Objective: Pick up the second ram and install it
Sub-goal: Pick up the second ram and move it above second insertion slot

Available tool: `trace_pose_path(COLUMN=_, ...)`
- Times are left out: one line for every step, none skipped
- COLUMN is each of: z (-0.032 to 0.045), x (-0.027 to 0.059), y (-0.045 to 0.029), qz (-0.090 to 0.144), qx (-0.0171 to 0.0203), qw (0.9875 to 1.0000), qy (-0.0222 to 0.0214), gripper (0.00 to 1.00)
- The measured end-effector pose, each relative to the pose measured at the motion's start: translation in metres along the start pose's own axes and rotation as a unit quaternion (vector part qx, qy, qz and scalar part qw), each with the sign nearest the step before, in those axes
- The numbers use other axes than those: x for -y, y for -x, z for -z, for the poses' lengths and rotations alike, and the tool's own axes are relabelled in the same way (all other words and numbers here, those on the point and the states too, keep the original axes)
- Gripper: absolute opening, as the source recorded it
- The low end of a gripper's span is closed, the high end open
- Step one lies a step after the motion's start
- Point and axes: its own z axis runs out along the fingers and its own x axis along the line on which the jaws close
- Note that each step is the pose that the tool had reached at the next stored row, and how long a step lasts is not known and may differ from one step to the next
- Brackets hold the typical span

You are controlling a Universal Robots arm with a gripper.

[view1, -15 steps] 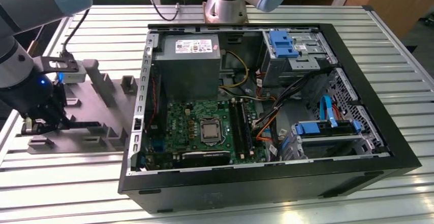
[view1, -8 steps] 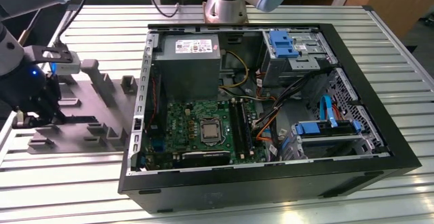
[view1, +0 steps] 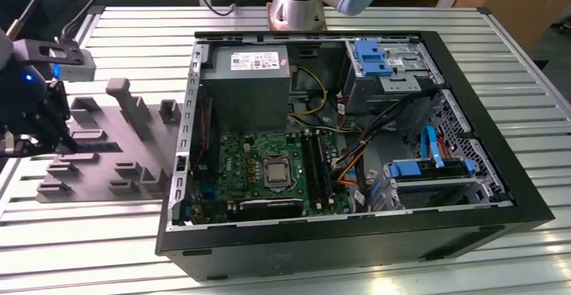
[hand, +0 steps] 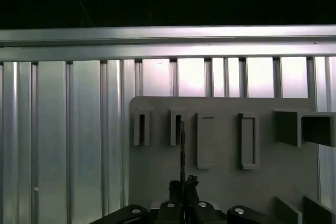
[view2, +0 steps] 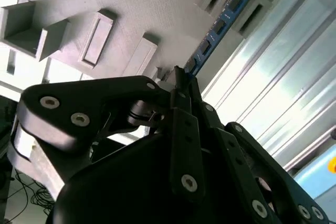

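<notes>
Ribbed metal desk [view1: 134, 27], grey fixture block [view1: 116, 154] atop. Pinched at one end by the tool [hand: 182, 182]: second ram [view2: 218, 24]. Probably light, stiff, fragile; edges only.

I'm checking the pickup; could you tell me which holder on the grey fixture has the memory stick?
None of them: the memory stick is held in the gripper, above the fixture; the holders look empty.

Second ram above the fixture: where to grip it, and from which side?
Pinch the two flat faces near the upper edge, coming down from above. The second ram is held on edge above the grey fixture. The gripper is shut on one end.
</notes>
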Motion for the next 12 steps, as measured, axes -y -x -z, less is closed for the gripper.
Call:
trace_pose_path(z=0.0045, x=0.0, y=0.0001, qz=0.0, qx=0.0, qw=1.0, qy=0.0, gripper=0.14)
trace_pose_path(z=0.009, x=-0.0001, y=0.0002, qz=0.0, qx=0.0, qw=1.0, qy=0.0, gripper=0.14)
trace_pose_path(z=0.0135, x=-0.0002, y=0.0003, qz=0.0, qx=0.0, qw=1.0, qy=0.0, gripper=0.14)
trace_pose_path(z=0.018, x=-0.0002, y=0.0004, qz=0.0, qx=0.0, qw=1.0, qy=0.0, gripper=0.14)
trace_pose_path(z=0.0228, x=-0.0003, y=0.0005, qz=0.0, qx=0.0, qw=1.0, qy=0.0, gripper=0.14)
trace_pose_path(z=0.0272, x=-0.0004, y=0.0006, qz=0.0, qx=0.0, qw=1.0, qy=0.0, gripper=0.14)
trace_pose_path(z=0.0316, x=-0.0004, y=0.0006, qz=0.0, qx=0.0, qw=1.0, qy=0.0, gripper=0.14)
trace_pose_path(z=0.0359, x=-0.0005, y=0.0007, qz=0.0, qx=0.0, qw=1.0, qy=0.0, gripper=0.14)
trace_pose_path(z=0.0402, x=-0.0005, y=0.0008, qz=0.0, qx=0.0, qw=1.0, qy=0.0, gripper=0.14)
trace_pose_path(z=0.0444, x=-0.0006, y=0.0009, qz=0.0, qx=0.0, qw=1.0, qy=0.0, gripper=0.14)
trace_pose_path(z=0.0488, x=-0.0006, y=0.001, qz=0.0, qx=0.0, qw=1.0, qy=0.0, gripper=0.14)
trace_pose_path(z=0.0528, x=-0.0007, y=0.0011, qz=0.0, qx=0.0, qw=1.0, qy=0.0, gripper=0.14)
